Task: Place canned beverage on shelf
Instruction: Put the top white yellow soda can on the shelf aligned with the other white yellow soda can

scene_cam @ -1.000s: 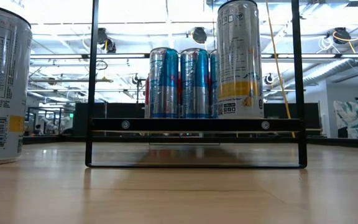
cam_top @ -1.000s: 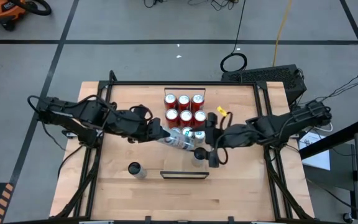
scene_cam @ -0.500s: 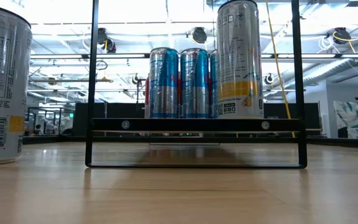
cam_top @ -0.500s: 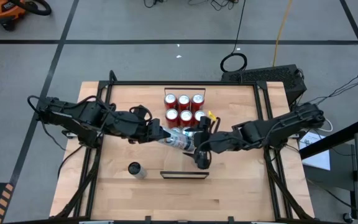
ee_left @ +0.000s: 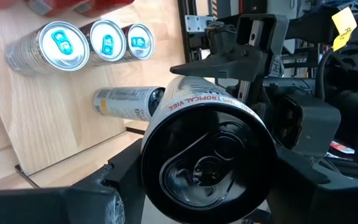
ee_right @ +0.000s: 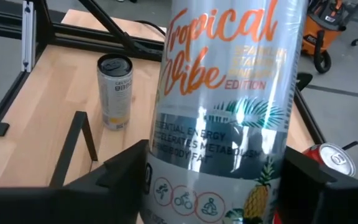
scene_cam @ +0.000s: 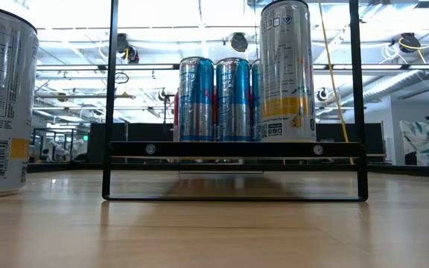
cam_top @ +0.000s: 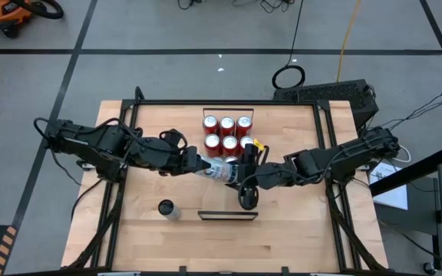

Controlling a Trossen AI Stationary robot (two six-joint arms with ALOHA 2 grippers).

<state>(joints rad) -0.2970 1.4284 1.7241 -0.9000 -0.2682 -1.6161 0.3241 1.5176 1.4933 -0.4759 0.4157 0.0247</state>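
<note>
Pale wood is making up the tabletop (cam_top: 298, 230), and nearest its front edge a lone can (cam_top: 167, 208) is standing upright toward the left. Just to its right the shelf (cam_top: 227, 215) is sitting as a long board in a dark frame, running front to back. In the low view a tall can (scene_cam: 285, 71) is standing on the right side of the shelf's board. Over the shelf, the held can (cam_top: 219, 171) is hanging on its side above the table, not on the shelf, with both arms meeting at it. The left gripper (cam_top: 204, 166) is reaching in from the left and pinching one end of this can, whose round end is filling the left wrist view. The right gripper (cam_top: 240, 175) is coming in from the right; in the right wrist view its two dark fingers are pressing against opposite sides of the same can, whose label is reading "Tropical Vibe". Right behind the grippers, a row of blue-topped cans (ee_left: 61, 43) is standing upright, partly hidden from above by the arms. Farther back, six red cans (cam_top: 227, 132) are standing in two tight rows of three near the table's rear edge.
</note>
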